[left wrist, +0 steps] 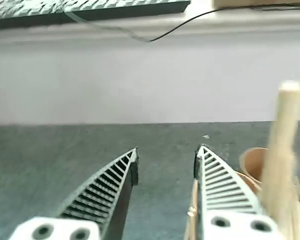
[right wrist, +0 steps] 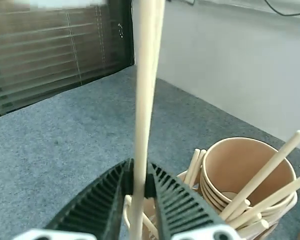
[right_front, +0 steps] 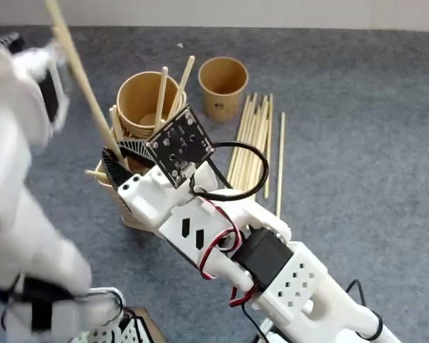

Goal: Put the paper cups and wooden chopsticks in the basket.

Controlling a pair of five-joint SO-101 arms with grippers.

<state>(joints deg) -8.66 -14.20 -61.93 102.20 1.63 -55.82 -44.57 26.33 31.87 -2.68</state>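
My right gripper (right_front: 118, 158) is shut on two wooden chopsticks (right_front: 79, 64), which slant up toward the far left; the right wrist view shows the black fingers clamping those chopsticks (right wrist: 145, 75). Just beyond the gripper is a stack of paper cups (right_front: 146, 100) with several chopsticks standing in it, seen close as the stack of cups (right wrist: 245, 170). A single paper cup (right_front: 223, 84) stands upright to its right. A tan basket edge (right_front: 126, 209) shows under the right arm, mostly hidden. My left gripper (left wrist: 167, 160) is open and empty above the carpet, with a chopstick (left wrist: 282, 150) beside it.
A bundle of loose chopsticks (right_front: 256, 143) lies on the grey carpet right of the cups. The left arm (right_front: 14, 143) stands along the left side. A pale wall (left wrist: 140, 80) borders the far edge. Open carpet lies to the right.
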